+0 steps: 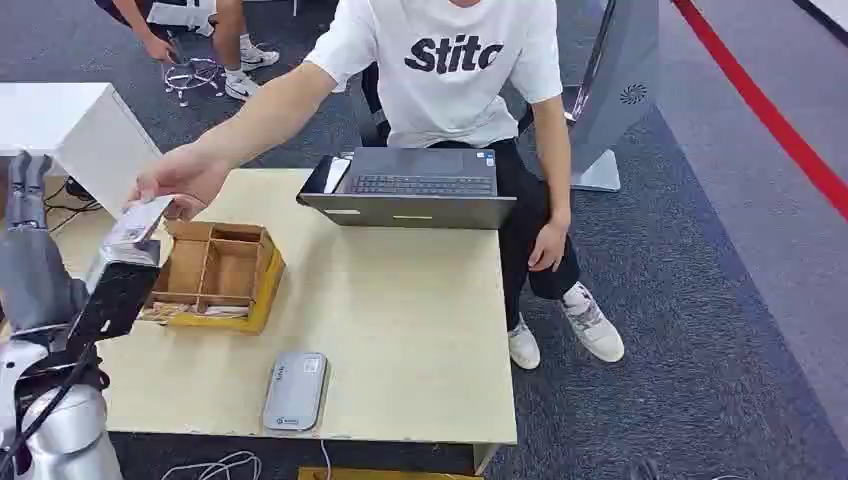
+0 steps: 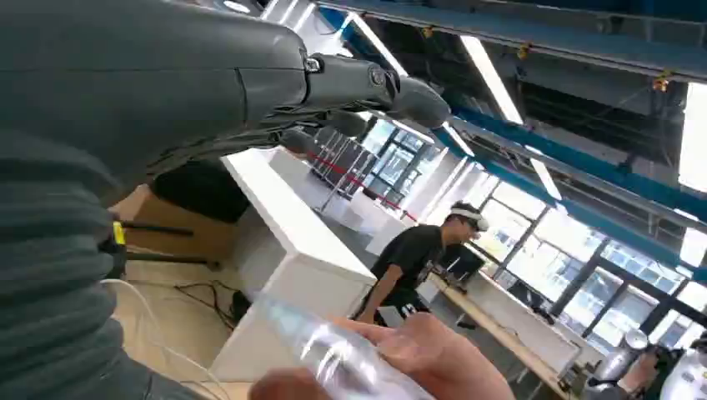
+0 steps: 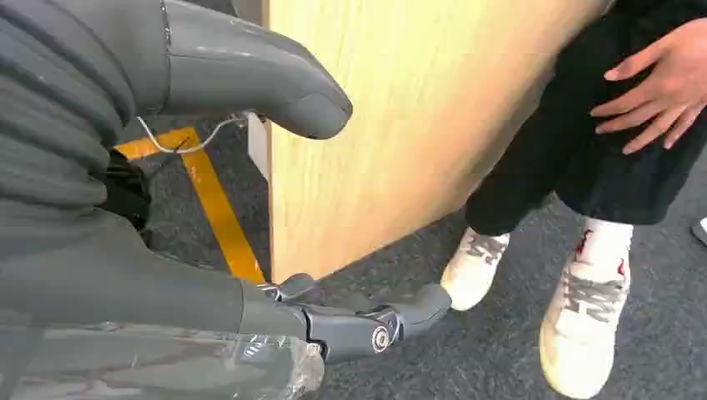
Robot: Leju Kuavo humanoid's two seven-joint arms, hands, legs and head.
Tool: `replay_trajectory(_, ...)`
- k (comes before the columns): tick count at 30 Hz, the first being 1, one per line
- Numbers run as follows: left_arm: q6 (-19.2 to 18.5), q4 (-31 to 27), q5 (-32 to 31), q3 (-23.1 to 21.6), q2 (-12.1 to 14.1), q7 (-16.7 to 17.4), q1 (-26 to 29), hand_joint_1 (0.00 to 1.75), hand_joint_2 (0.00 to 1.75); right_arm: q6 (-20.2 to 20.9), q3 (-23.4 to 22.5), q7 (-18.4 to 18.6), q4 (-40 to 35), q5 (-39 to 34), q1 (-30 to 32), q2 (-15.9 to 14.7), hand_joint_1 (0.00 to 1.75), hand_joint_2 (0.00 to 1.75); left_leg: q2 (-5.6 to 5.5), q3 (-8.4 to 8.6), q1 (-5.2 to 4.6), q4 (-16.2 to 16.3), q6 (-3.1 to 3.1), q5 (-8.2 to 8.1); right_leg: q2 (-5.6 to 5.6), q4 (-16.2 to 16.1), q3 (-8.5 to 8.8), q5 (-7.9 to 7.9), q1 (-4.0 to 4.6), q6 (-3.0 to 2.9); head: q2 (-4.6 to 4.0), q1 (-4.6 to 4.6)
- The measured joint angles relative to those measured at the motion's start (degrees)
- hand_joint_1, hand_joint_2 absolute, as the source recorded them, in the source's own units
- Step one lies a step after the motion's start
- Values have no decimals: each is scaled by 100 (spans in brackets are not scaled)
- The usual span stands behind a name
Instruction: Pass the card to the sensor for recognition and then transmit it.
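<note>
the left hand [image 1: 28, 190] is raised at the table's near left corner, fingers pointing up and away; in the left wrist view its fingers [image 2: 367, 83] stretch out straight and apart with nothing between them, so it holds nothing; the card [image 1: 138, 222], pale and glossy, sits just beyond and to the right of that hand, pinched in the person's hand [image 1: 178, 180] that reaches in from across the table; its long axis runs roughly from the robot's side up toward the person, its near end tipped down over the dark block on the left forearm; in the left wrist view the card [image 2: 329, 354] lies below the open fingers, apart from them; the left hand is clearly the nearer one, so the handover turns on closing that gap; the right hand [image 3: 250, 200] hangs low beside the table edge, thumb and fingers spread, holding nothing; the grey sensor [image 1: 295, 390] lies flat near the front edge, well right of the card; farther back stand the wooden compartment box [image 1: 225, 275] and the laptop [image 1: 410, 190]
</note>
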Motion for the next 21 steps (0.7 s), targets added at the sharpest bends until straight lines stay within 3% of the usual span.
replay_trajectory(3,0,324,-361,-309,171,102,-222,0,175,18,46,-2,100,-81,-38,-15,0,175,0,1,0,0,-1,1,1,0,0,0,0,0,0,0)
replay_trajectory(4,-6,431,-475,-401,228,142,-300,72,175,26,48,-2,131,-96,-53,-17,0,175,0,0,0,0,-1,1,0,1,0,0,0,0,0,-2)
replay_trajectory(5,-9,522,-575,-485,289,166,-372,175,175,35,48,-2,160,-112,-76,-20,0,175,0,0,0,0,-1,2,0,0,0,1,0,1,0,0)
replay_trajectory(13,-61,1421,-1569,-1252,774,492,-877,175,175,81,98,-2,415,-293,-227,-46,0,175,0,1,0,0,-1,3,2,1,-1,2,0,1,0,0)
replay_trajectory(21,-101,2094,-2489,-1733,1141,795,-1212,175,175,87,181,11,597,-455,-308,-70,0,175,5,0,0,0,-3,5,7,3,-2,3,0,0,0,0)
